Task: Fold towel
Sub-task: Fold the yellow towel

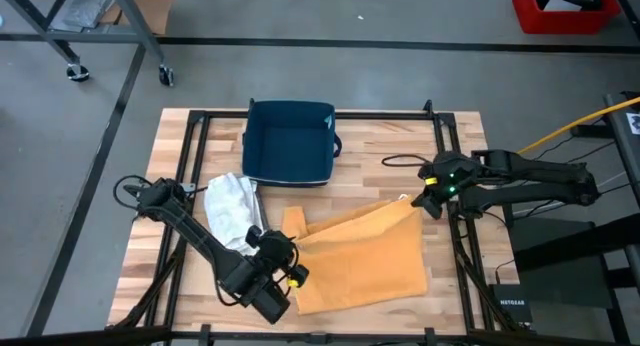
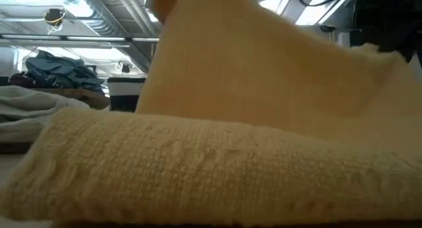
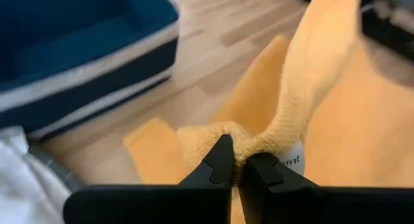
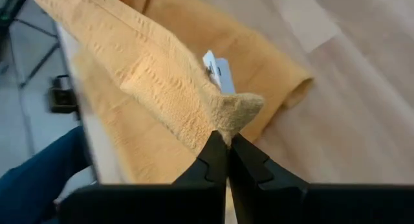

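Across the middle and near-right part of the wooden worktop point(image 1: 180, 166) the orange towel point(image 1: 365, 261) is spread, partly lifted; two corners are held, one by each arm, so that one edge can be carried over the rest as a fold; the left gripper point(image 3: 235, 167) is seen with its jaws pressed together on a bunched corner of the cloth, over the middle of the worktop; the right gripper point(image 4: 226, 151) has its jaws likewise pinched on the opposite corner, at the far right of the towel, where a small white label point(image 4: 217, 70) is shown; between the two grips the held edge is raised off the surface, which is judged to be why the low view is filled by a standing sheet of cloth behind a flat layer; a narrow flap of the towel lies flat on the wood beside the left gripper; the fold is judged to be under way, not yet laid down.

Counted: one orange towel; one crumpled white cloth point(image 1: 232, 208) lying just left of it, untouched; one dark blue bin point(image 1: 289, 143) at the far side of the worktop, apart from the towel; two arms, both engaged on the same towel.
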Controlling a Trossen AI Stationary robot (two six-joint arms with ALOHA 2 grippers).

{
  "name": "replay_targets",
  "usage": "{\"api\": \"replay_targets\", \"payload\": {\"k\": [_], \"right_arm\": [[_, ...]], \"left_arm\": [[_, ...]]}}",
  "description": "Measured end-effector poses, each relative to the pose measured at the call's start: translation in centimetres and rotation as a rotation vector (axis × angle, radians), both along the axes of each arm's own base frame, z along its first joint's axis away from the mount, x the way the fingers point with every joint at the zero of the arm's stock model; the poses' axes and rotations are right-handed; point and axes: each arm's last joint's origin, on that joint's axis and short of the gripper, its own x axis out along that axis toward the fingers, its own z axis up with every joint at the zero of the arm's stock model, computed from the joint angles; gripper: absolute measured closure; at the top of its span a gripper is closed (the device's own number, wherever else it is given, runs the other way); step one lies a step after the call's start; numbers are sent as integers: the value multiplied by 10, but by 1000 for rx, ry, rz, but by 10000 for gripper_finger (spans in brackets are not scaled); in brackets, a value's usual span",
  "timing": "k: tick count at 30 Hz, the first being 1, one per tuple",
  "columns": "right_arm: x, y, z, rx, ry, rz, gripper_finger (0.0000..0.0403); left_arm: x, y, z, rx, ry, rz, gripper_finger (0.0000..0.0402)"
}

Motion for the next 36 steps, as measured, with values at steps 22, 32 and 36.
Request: {"api": "replay_targets", "payload": {"k": [22,32,36], "right_arm": [[35,-10,-43,-344,88,44,396],[39,-13,-50,-424,158,27,395],[39,-13,-51,-426,177,29,383]], "left_arm": [[-1,52,-70,-22,269,183,402],[8,82,-80,-8,315,260,393],[12,88,-81,-32,372,234,371]]}}
